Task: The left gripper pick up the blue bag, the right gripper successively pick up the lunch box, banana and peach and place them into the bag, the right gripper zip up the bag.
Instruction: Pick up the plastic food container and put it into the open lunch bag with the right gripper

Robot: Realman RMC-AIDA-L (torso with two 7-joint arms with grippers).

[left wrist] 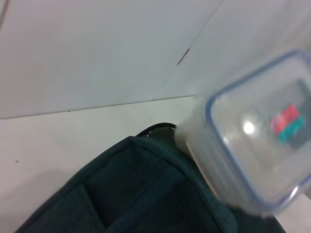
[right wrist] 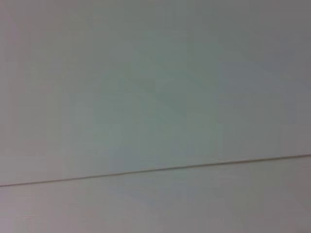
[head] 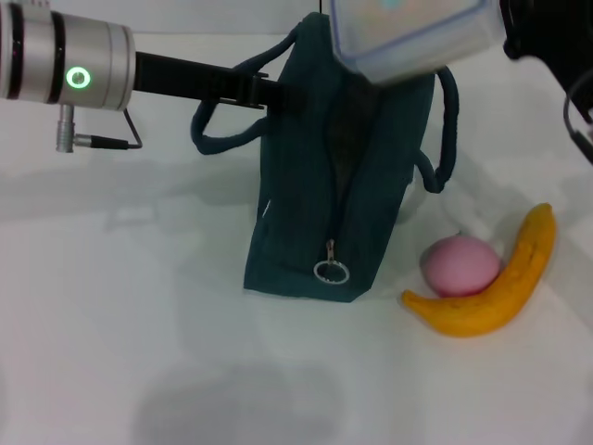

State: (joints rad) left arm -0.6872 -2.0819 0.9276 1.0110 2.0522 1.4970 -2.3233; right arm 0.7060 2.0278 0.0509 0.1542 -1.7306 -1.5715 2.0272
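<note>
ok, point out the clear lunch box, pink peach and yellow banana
clear blue-rimmed plastic lunch box (head: 412, 37), head view, its side wall above the bag
round pink peach (head: 460, 264), head view, middle of its top
curved yellow banana (head: 500, 287), head view, mid-body

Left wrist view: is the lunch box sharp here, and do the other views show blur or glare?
Left wrist view: lunch box soft, with a glare spot on its lid. Head view: box blurred, banana and peach crisp. Right wrist view: only a blank surface.

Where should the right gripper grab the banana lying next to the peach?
Probably mid-length on the banana, coming down from above with the gripper closing across its width. It lies flat, curving around the peach, so its outer side is clear while the peach crowds the inner one.
</note>
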